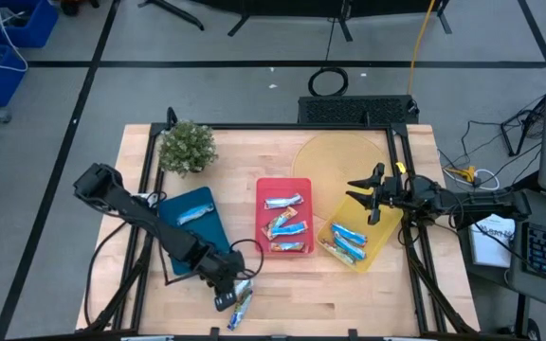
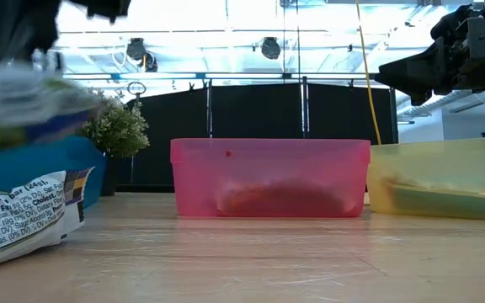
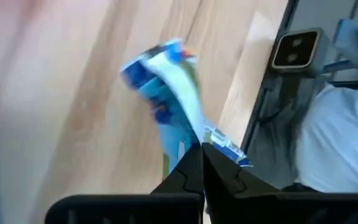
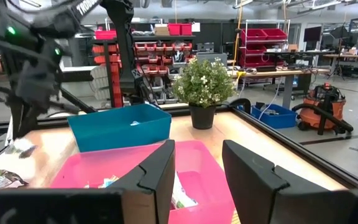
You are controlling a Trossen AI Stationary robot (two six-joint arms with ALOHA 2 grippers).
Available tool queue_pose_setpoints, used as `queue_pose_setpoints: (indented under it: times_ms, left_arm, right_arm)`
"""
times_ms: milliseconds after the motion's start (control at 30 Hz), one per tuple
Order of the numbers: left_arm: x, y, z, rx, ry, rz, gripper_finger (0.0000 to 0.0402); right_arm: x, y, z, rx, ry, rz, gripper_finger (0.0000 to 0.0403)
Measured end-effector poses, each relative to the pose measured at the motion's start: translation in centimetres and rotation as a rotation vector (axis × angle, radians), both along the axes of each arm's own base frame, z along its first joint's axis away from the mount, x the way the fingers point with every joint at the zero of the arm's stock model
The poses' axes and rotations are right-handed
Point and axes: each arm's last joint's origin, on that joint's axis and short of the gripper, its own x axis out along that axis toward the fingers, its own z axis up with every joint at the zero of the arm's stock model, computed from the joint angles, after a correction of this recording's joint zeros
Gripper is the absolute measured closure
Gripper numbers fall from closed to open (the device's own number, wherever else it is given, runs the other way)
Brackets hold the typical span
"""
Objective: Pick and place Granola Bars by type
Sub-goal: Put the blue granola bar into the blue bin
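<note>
Your left gripper [image 1: 232,294] is raised a little above the table's near edge, just in front of the blue tray [image 1: 200,232], fingers pinched together on a blue-and-silver granola bar [image 1: 243,305]. The left wrist view shows the two dark fingertips [image 3: 194,165] closed on one end of that held bar [image 3: 166,93], with the rest of the wrapper sticking out over the wood. In the low view a white wrapper with nutrition print [image 2: 19,215] lies on the table close to the camera. The blue tray holds one bar [image 1: 190,215]. The small green plant [image 1: 187,147] stands behind that tray, near the table's far left corner.

In the middle, the red tray [image 1: 263,189] holds about four bars [image 1: 284,224], lying loosely at angles. Just beside it on the right, the yellow tray [image 1: 383,233] sits tilted to the table edges and holds about three blue bars [image 1: 347,240].

Your right gripper [image 1: 370,199] hovers above the far end of the yellow tray, fingers apart with nothing between them; the right wrist view shows the gap between its two fingers [image 4: 157,171] clearly, with the red tray [image 4: 114,168] below and ahead.
</note>
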Motion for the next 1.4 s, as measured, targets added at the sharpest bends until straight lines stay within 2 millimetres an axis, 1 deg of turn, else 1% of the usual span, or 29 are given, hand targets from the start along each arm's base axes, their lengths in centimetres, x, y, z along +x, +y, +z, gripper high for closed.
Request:
queue_pose_setpoints:
  times_ms: [100, 167, 267, 433, 533, 633, 867, 1000, 1067, 1133, 1300, 1367, 1400]
  left_arm:
    - [0.3, 0.0, 2.6, 0.086, 0.016, -0.002, 0.0399]
    - [0.1, 0.3, 4.2, 0.175, 0.057, 0.021, 0.04]
    - [-0.8, 1.0, 6.4, 0.309, 0.138, 0.063, 0.04]
    - [-2.6, 2.4, 8.7, 0.502, 0.286, 0.133, 0.04]
    - [-3.9, 3.4, 8.9, 0.594, 0.416, 0.169, 0.0401]
    - [-4.3, 4.0, 8.6, 0.62, 0.489, 0.199, 0.0401]
    - [-4.1, 4.3, 8.4, 0.639, 0.478, 0.191, 0.0399]
    - [-3.9, 4.4, 8.6, 0.649, 0.423, 0.23, 0.0398]
    - [-3.4, 4.2, 8.6, 0.622, 0.37, 0.239, 0.0384]
    - [-2.5, 3.9, 8.5, 0.571, 0.297, 0.197, 0.036]
    - [1.2, 3.5, 9.2, 0.373, 0.005, 0.121, 0.0285]
    - [2.1, 3.7, 9.2, 0.328, -0.026, 0.093, 0.0263]
    - [2.3, 3.9, 8.9, 0.323, 0.002, 0.083, 0.0258]
  right_arm:
    - [0.0, 0.0, 0.0, 0.0, -0.001, 0.0, 0.0277]
    - [0.0, 0.0, 0.0, 0.0, -0.001, 0.0, 0.0277]
    - [0.0, 0.0, 0.0, 0.0, 0.0, 0.0, 0.0277]
    - [0.0, 0.0, 0.0, 0.0, 0.003, 0.0, 0.0277]
    - [0.0, 0.0, 0.0, 0.001, 0.003, 0.001, 0.0277]
    - [0.0, 0.0, 0.0, 0.012, 0.001, 0.002, 0.0277]
    - [0.0, 0.0, 0.0, 0.014, 0.0, 0.002, 0.0277]
    - [0.0, 0.0, 0.0, 0.014, 0.0, 0.002, 0.0277]
    - [0.0, 0.0, 0.0, 0.014, 0.0, 0.002, 0.0277]
    - [0.0, 0.0, 0.0, 0.014, 0.0, 0.002, 0.0277]
    - [0.0, 0.0, 0.0, 0.014, -0.001, 0.002, 0.0277]
    - [0.0, 0.0, 0.0, 0.014, -0.002, 0.002, 0.0277]
    - [0.0, 0.0, 0.0, 0.014, -0.002, 0.002, 0.0277]
